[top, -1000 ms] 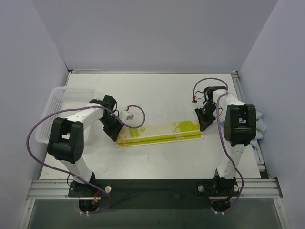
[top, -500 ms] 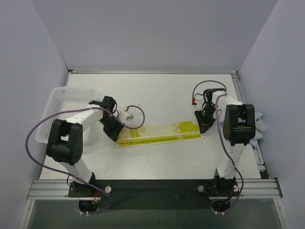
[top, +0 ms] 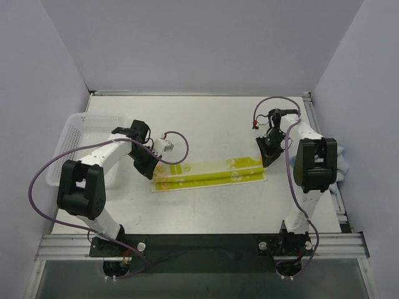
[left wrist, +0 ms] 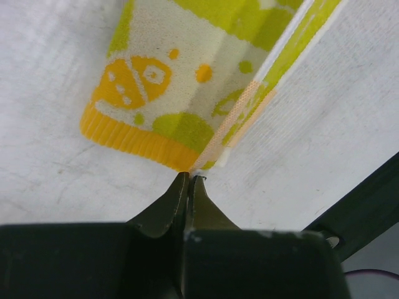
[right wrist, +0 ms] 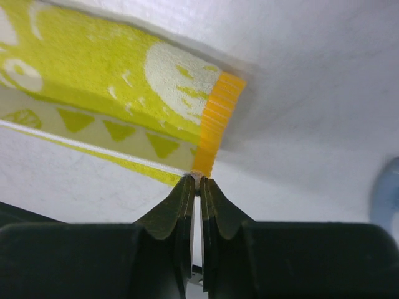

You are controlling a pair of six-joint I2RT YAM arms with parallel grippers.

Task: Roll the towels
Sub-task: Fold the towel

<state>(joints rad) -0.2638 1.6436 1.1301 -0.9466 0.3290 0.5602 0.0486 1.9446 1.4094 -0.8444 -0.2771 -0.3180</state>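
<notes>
The left tool (left wrist: 189, 179) is squeezed tight, and its tips seem to bite just the very corner of the printed towel (top: 209, 173). The right tool (right wrist: 196, 180) is squeezed tight too, on the corner at the other end. Seen from above, the left tool is at the 9 o'clock end of the towel and the right tool at the 3 o'clock end. The towel lies as a long thin strip across the middle of the desk (top: 212, 118), folded but not rolled yet.

Each tool has only a tiny bit of cloth. If an arm pulls fast, the corner can slip out and that end flops down. If one tool pulls harder than the other, the strip can twist or the fold can fall open. The tips are low by the desk, so a push down can scrape them on it.

The blue towel (top: 341, 167) sits at the 3 o'clock edge of the desk, partly hidden by the right arm, and that arm can bump it off. The white basket (top: 75, 134) stands at 9 o'clock, near the left arm, which can knock it
</notes>
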